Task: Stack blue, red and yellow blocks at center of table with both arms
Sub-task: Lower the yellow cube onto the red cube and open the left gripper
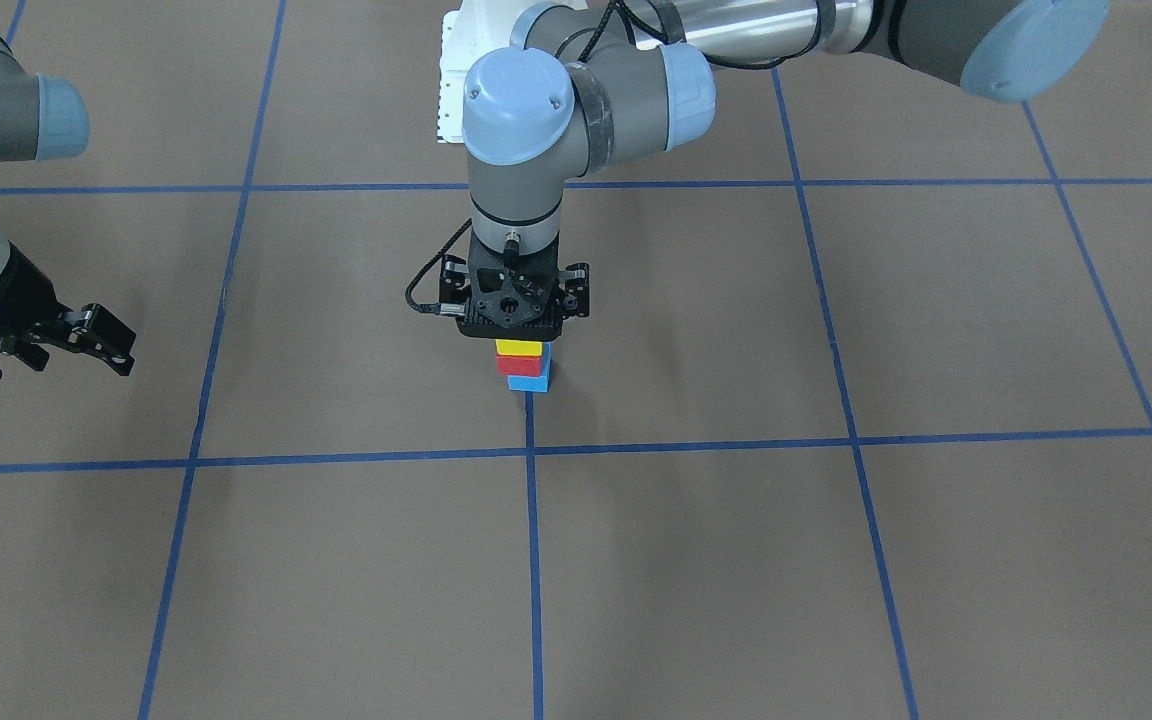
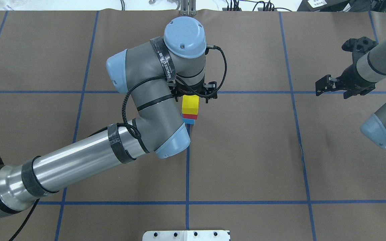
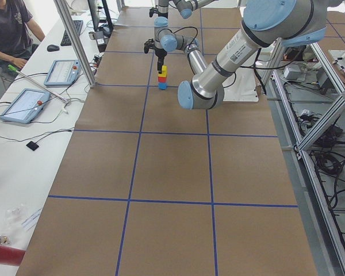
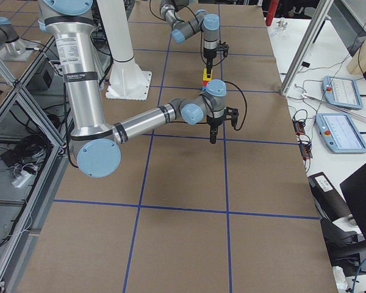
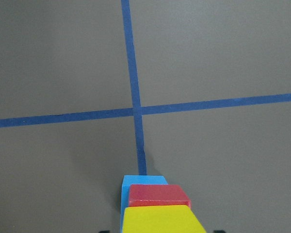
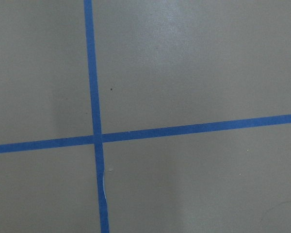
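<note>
The three blocks stand in one column on the brown table [image 1: 836, 560], on a blue tape line [image 1: 533, 560] just to the robot's side of the tape crossing [image 1: 532, 450]. The blue block [image 1: 530, 383] is at the bottom, the red block [image 1: 521, 365] sits on it, and the yellow block [image 1: 519, 348] is on top. Red and yellow sit slightly off-centre, so an edge of blue shows.

The left gripper [image 1: 515, 322] hangs straight over the stack. Its body covers the yellow block's top in the front view, and the left arm [image 2: 152, 110] hides all but the ends of its tips from overhead. The left wrist camera cuts the yellow block off at the bottom edge, with two dark slivers beside it. That gripper is open and is not gripping the block.

The right gripper [image 2: 334, 89] is well away from the crossing, toward the robot's right. It points down, with its fingers [image 2: 325, 86] spread apart and holding nothing.
</note>
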`<state>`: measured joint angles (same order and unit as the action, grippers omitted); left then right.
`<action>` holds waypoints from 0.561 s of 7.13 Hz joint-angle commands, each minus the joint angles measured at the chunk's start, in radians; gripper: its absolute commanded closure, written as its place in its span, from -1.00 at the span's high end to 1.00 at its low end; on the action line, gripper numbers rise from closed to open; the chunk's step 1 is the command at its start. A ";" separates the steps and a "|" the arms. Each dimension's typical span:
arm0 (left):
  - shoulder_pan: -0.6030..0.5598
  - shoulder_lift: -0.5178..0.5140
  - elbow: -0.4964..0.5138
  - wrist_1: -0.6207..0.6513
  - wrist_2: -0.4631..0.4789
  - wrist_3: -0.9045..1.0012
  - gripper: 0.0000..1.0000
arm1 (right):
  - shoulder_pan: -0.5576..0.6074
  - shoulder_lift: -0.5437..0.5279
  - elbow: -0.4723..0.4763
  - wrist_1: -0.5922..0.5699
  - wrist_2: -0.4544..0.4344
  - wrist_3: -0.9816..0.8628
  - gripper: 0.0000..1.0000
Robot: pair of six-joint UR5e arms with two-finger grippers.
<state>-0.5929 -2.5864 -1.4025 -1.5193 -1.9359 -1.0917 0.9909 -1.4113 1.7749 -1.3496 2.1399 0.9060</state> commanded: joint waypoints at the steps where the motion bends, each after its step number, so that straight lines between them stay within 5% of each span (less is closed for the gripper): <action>1: -0.005 0.050 -0.127 0.072 -0.008 0.010 0.99 | 0.000 -0.002 0.000 0.001 0.000 -0.001 1.00; 4: -0.077 0.486 -0.557 0.142 -0.023 0.313 0.99 | 0.005 -0.015 0.008 0.001 0.000 -0.001 1.00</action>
<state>-0.6333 -2.2980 -1.7834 -1.3937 -1.9539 -0.9192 0.9937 -1.4211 1.7787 -1.3484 2.1399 0.9051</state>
